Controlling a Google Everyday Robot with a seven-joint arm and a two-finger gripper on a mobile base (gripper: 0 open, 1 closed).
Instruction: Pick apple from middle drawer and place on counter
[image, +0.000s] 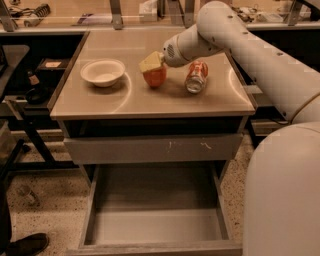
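Observation:
The apple (155, 78), red-orange and round, is at the middle of the beige counter (125, 100), low on its surface. My gripper (151, 64) reaches in from the right and is shut on the apple's top, its yellowish fingers (149, 63) covering the upper part. The middle drawer (155, 225) stands pulled out at the bottom of the view, and nothing lies on its grey floor.
A white bowl (102, 71) sits on the counter left of the apple. A red-and-silver can (196, 76) lies on its side just right of it. A closed drawer front with white scratches (155, 148) is under the counter. A shoe (25, 244) shows at bottom left.

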